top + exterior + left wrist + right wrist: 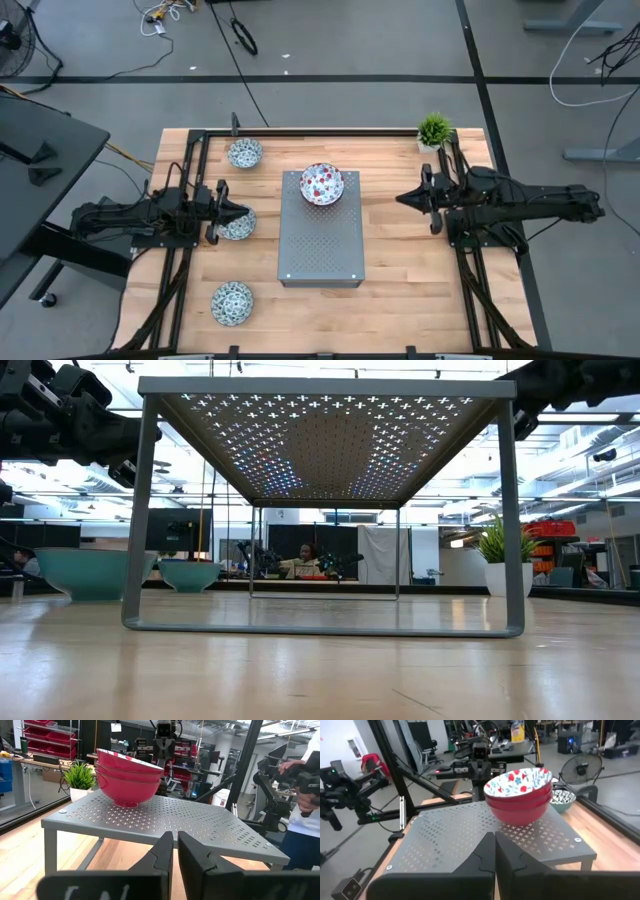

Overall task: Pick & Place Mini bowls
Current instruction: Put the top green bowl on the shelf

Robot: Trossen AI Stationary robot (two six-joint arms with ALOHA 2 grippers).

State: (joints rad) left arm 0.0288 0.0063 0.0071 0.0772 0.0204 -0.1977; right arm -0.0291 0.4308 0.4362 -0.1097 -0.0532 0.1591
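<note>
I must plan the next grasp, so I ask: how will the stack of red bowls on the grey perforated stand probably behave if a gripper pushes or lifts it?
The stack of red bowls looks glazed and hard, so probably slippery and breakable. The bowls are only nested, so a push may shift the upper ones or slide the whole stack over the grey stand. Lifted by one rim, probably only the top bowl comes away.

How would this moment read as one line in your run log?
red bowls: stacked on grey stand | blue-green bowls: three on table | left claw: above middle one, empty | right claw: shut, drawing back
</note>
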